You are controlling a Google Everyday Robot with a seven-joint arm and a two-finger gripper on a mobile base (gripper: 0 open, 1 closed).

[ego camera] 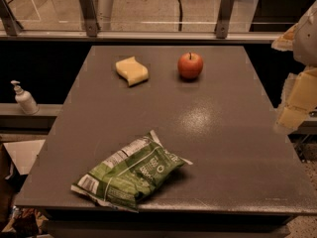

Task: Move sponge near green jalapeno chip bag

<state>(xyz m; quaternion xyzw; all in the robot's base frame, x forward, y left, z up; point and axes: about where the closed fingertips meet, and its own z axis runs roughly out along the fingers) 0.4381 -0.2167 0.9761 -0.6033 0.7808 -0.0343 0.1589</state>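
Nothing looks done yet: the sponge lies well beyond the green jalapeno chip bag on the worktop; the gripper hangs far right of the bag, jaws' state impossible to tell

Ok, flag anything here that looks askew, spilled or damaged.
Only the chip bag: it lies crumpled and skewed, right at the table's near edge. The sponge and apple sit intact at the far end. Nothing spilled. The gripper hangs off the table's right side.
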